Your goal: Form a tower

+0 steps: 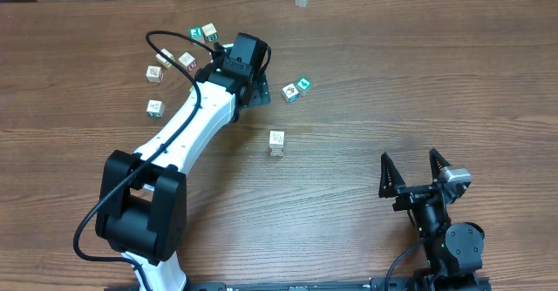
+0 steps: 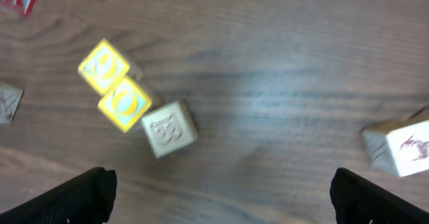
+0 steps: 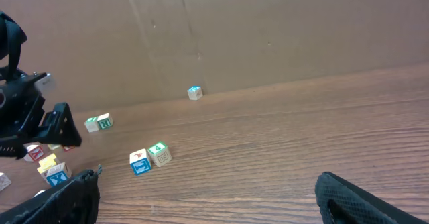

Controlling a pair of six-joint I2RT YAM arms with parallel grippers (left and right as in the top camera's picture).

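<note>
Hovering with left gripper (image 2: 221,200), jaws wide, over a plain cube (image 2: 171,128), probably to fetch it for the tower (image 1: 276,141), at 5 o'clock from there, near tabletop (image 1: 410,73) centre. Parked at 4 o'clock, right gripper (image 1: 408,154), jaws wide too, out of the way.

Between the left fingers (image 2: 74,197) the tabletop (image 2: 268,76) lies bare straight ahead; a carved cream cube (image 2: 170,128) and two yellow cubes (image 2: 125,104), close together in a row, crowd the way ahead of one finger, and a red-printed cream cube (image 2: 400,147) stands ahead of the other
</note>
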